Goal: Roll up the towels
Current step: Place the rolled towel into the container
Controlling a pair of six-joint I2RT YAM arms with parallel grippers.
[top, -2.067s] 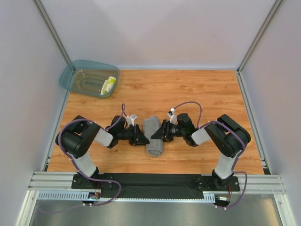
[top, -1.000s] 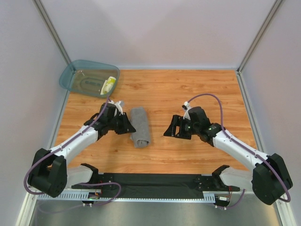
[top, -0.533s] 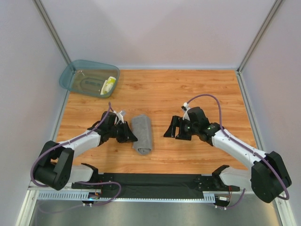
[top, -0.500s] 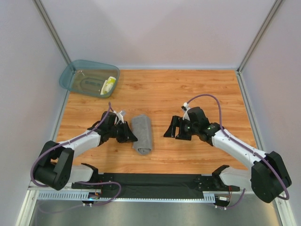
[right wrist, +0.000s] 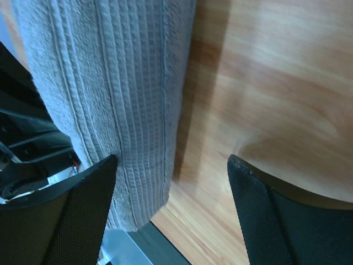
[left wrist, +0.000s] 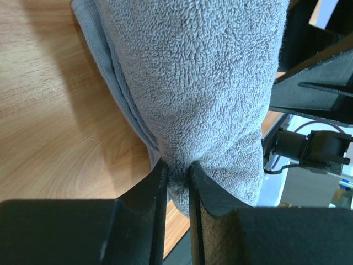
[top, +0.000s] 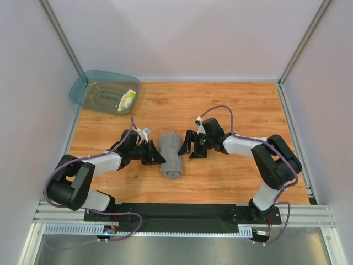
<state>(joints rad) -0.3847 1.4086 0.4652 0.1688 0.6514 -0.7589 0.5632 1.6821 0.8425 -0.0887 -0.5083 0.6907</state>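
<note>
At centre of the frame, pinching one end of the rolled grey towel [top: 171, 154] with the narrow left pincer [left wrist: 176, 167]; holding the right pincer [top: 185, 149] wide beside it, gripping nothing. Probably leaving the yellow-and-white cloth [top: 127, 100] yet to roll, sitting in the tub [top: 88, 83] at upper left.

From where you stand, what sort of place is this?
Probably a robot test cell: plain pale walls on aluminium rails enclose a wood-grain table with two black-and-white arms and a grey terry towel.
</note>
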